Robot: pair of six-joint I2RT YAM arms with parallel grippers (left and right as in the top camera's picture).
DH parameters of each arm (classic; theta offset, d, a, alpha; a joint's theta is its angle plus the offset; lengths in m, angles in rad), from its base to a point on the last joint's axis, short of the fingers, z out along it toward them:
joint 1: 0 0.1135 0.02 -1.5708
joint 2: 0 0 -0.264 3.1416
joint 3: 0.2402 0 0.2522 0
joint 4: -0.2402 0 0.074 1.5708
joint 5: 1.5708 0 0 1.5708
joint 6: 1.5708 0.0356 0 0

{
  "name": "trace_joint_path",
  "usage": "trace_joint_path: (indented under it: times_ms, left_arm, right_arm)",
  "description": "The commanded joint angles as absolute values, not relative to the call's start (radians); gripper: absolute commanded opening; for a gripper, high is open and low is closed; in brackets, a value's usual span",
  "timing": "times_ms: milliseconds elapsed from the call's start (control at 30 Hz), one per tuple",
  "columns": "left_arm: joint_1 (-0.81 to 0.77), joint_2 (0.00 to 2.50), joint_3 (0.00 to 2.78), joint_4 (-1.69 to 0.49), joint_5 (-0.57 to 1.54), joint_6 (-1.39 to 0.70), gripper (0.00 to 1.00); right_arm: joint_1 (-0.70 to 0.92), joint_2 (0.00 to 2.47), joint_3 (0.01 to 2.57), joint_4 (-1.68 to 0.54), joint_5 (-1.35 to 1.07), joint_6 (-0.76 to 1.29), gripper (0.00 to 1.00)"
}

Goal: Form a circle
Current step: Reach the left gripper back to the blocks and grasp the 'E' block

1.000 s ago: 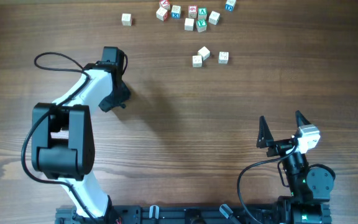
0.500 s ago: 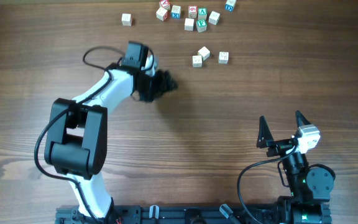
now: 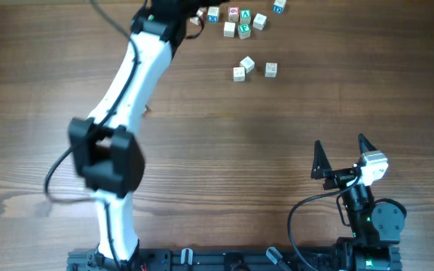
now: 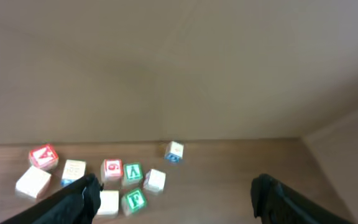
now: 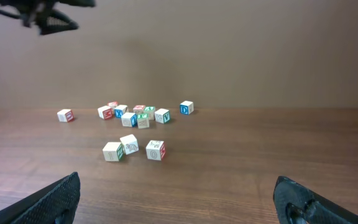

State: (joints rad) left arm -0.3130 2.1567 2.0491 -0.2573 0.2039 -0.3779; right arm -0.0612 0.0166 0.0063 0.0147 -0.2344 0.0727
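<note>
No circle shows, only loose lettered wooden cubes. Three small pale cubes [image 3: 247, 68] sit close together right of the table's middle, also seen in the right wrist view as the nearest cubes [image 5: 132, 148]. A larger scatter of cubes [image 3: 236, 21] lies along the far edge. My left gripper [image 4: 176, 199] is open and hangs above that scatter, with a green F cube [image 4: 133, 199] and a white cube [image 4: 108, 202] below by its left finger. It holds nothing. My right gripper [image 3: 340, 150] stands open and empty near the front right.
A lone cube [image 5: 65, 115] lies left of the far scatter. A blue cube [image 3: 279, 6] sits at the far edge. The left arm [image 3: 138, 75] stretches across the left half of the table. The right arm's base [image 3: 368, 218] is at the front right.
The left arm has swung from the middle left up to the far scatter of cubes, and its jaws have spread wider. The right arm has not moved.
</note>
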Motion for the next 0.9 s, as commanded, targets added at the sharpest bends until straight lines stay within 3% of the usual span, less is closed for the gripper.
trace_joint_path:
  times_ms: [0,100,367,600,867]
  left_arm:
    - [-0.313,2.429,2.367,-0.429,0.160,-0.307,0.77]
    - [-0.317,2.577,2.473,-0.522,0.167,-0.290,0.80]
    - [-0.359,2.717,2.473,-0.516,0.170,-0.121,0.83]
    - [-0.387,2.797,2.473,-0.465,0.105,-0.111,0.85]
    - [-0.374,2.846,2.473,-0.387,0.017,-0.112,0.78]
  right_arm:
    - [-0.057,0.011,0.006,0.017,-0.228,0.055,1.00]
    - [-0.057,0.011,0.005,0.017,-0.228,0.055,1.00]
    - [-0.057,0.011,0.006,0.017,-0.228,0.055,1.00]
    - [-0.057,0.011,0.005,0.017,-0.228,0.055,1.00]
    - [-0.057,0.011,0.005,0.017,-0.228,0.055,1.00]
